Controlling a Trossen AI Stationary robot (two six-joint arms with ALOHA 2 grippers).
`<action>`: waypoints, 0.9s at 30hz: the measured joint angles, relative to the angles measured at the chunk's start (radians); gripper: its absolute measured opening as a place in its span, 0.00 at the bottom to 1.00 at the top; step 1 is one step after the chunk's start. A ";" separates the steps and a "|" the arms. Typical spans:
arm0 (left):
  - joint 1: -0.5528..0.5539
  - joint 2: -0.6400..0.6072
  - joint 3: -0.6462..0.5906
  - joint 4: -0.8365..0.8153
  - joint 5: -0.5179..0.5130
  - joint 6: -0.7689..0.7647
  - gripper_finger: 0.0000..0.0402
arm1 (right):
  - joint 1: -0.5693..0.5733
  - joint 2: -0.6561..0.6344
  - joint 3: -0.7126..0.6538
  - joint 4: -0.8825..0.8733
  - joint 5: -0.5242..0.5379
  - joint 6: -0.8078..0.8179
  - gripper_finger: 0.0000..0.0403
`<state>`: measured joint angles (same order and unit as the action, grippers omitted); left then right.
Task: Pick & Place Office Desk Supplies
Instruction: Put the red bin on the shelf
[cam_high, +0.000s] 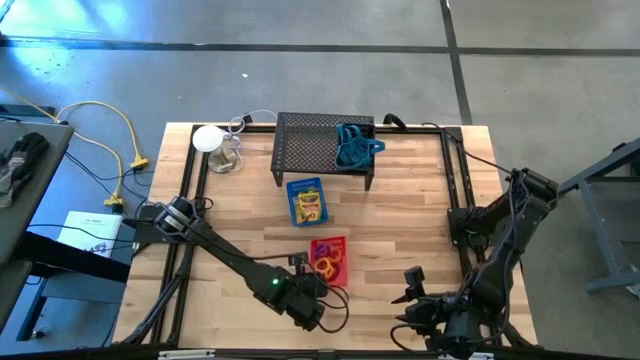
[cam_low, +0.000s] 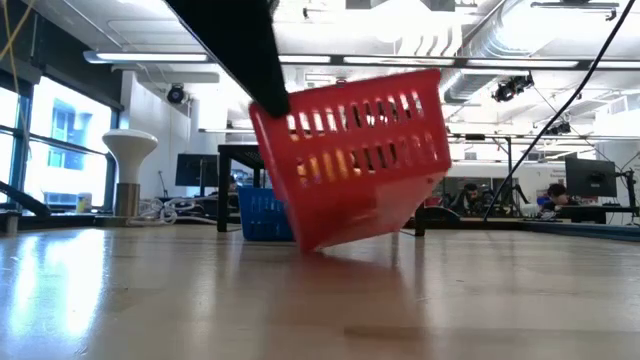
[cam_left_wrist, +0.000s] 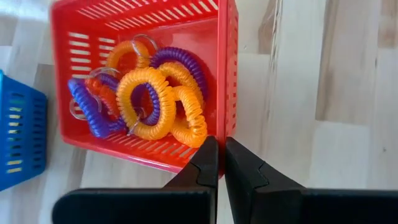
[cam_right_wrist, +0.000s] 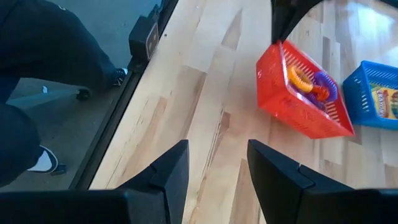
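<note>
I have my left gripper (cam_left_wrist: 221, 163) fingers pinched on the rim of the red bin (cam_left_wrist: 65, 74), tipped off the tabletop (cam_low: 320, 300) at lower centre, coiled rings (cam_left_wrist: 149, 99) inside. Next I judge: carry it level, set down. My right gripper (cam_right_wrist: 216, 171) waits half-open, empty.

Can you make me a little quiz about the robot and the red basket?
1. True or false: the red bin sits flat on the table.
2. Which tool pinches the red bin's wall? A) left tool B) right tool
3. Fill in: the coiled rings in the red bin are orange, yellow and ____.

Key
1. False, it is tilted, one edge lifted.
2. A, shut on the wall; the right tool waits open near the table's edge.
3. Purple.
</note>
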<state>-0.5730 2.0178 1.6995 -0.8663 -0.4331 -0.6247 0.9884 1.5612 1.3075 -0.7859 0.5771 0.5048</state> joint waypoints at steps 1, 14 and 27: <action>-0.003 0.000 0.008 -0.015 -0.001 0.003 0.01 | 0.000 0.000 -0.014 0.013 -0.001 0.000 0.38; -0.009 0.000 0.081 -0.212 -0.004 0.025 0.01 | 0.000 0.000 -0.109 0.192 -0.003 0.046 0.38; -0.049 0.001 0.162 -0.338 -0.085 0.108 0.01 | 0.027 0.000 -0.111 0.206 0.028 0.108 0.38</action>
<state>-0.6223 2.0186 1.8619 -1.2039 -0.5177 -0.5172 1.0151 1.5612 1.1969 -0.5797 0.6054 0.6133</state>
